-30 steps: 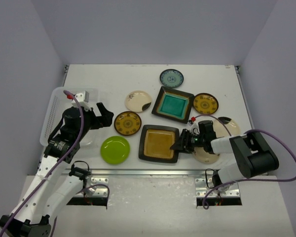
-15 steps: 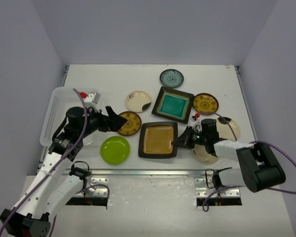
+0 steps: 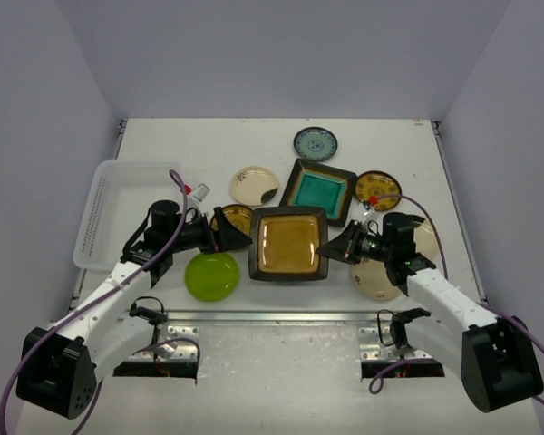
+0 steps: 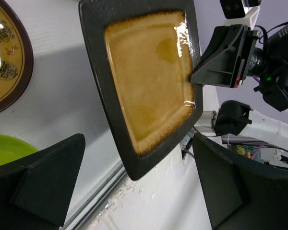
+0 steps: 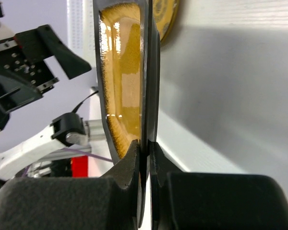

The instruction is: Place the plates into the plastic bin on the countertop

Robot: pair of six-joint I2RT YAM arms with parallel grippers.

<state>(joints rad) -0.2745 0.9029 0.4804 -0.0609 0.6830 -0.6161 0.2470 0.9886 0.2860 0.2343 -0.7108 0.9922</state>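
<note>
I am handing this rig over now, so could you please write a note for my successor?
The right pincer is shut on the amber square plate by its right rim, raised off the countertop.
The left pincer is open at that plate's left rim.
The plastic bin, far left, holds no plate.
The teal square plate, lime green plate and small rounds lie on the countertop.
Done: nothing binned. Left: every plate.
</note>
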